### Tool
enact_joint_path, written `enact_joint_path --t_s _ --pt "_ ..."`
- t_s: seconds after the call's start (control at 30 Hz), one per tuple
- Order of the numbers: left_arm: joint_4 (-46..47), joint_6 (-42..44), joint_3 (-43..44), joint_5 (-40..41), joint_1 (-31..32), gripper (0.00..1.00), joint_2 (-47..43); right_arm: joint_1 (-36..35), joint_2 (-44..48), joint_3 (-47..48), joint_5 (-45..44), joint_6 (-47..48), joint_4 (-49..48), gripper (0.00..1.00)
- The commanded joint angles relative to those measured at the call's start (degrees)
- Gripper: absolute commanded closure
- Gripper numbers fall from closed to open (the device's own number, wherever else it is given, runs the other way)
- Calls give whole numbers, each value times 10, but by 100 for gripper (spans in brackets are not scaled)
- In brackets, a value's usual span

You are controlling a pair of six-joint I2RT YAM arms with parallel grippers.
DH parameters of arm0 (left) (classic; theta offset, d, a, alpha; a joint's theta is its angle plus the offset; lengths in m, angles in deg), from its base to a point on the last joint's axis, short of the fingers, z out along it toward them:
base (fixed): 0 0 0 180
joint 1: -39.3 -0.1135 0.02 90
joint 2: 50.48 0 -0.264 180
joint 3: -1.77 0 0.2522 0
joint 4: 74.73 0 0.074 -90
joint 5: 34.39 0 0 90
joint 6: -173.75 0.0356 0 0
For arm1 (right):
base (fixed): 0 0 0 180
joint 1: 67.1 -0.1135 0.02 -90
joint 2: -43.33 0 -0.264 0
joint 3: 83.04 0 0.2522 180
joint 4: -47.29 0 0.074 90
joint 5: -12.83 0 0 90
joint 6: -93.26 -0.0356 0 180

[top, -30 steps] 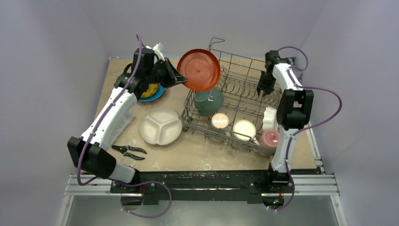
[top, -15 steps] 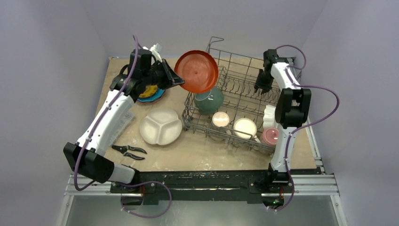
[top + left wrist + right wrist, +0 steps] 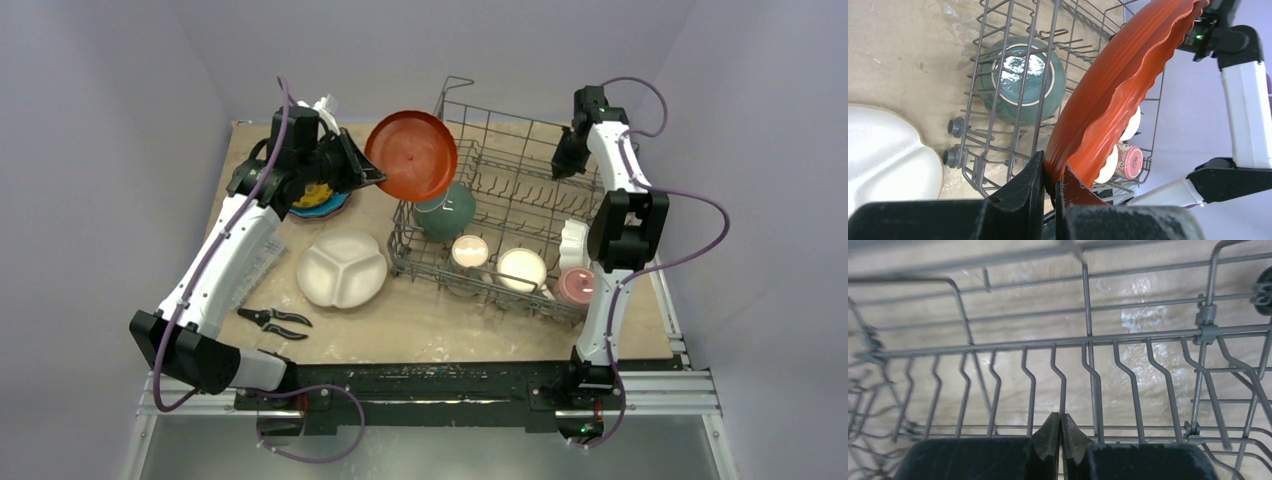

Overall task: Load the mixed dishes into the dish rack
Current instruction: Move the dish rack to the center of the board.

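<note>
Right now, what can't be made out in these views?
- Top view: blue plate and its load, mostly behind the left arm.
- Top view: white dish, partly behind the right arm.
- Right wrist: dish rack wires blurred at left.

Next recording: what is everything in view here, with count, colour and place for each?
orange plate: 1, orange, held tilted above the rack's left end
dish rack: 1, grey wire, right half of the table
teal bowl: 1, teal, in the rack, near-left corner
cream cup: 1, cream, rack's near side
pale bowl: 1, off-white, beside the cup
pink mug: 1, pink, rack's near-right corner
white dish: 1, white, behind the mug; type unclear
divided plate: 1, white, on the table left of the rack
plate stack: blue and yellow, far left; count unclear
pliers: 1, black, near left
table: 1, tan
left hand: shut on the plate's rim
right hand: shut, empty, over the rack
</note>
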Motion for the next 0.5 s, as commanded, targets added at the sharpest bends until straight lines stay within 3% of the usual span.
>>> enact_joint_path --t_s 0.0,0.13,0.2,0.37,0.47 --pt "-1 18 11 15 -5 100 -34 7 71 29 94 -100 -61 100" --pt "-14 27 8 29 -5 100 -49 38 124 -70 157 -216 -245 100" --pt "-19 32 3 34 -5 100 -58 43 90 -34 148 -229 -272 100" --pt "-40 54 -3 56 -10 100 -84 38 -6 148 150 -171 -115 100" --pt "-55 70 -6 71 -22 100 -94 34 9 131 111 -104 -42 100"
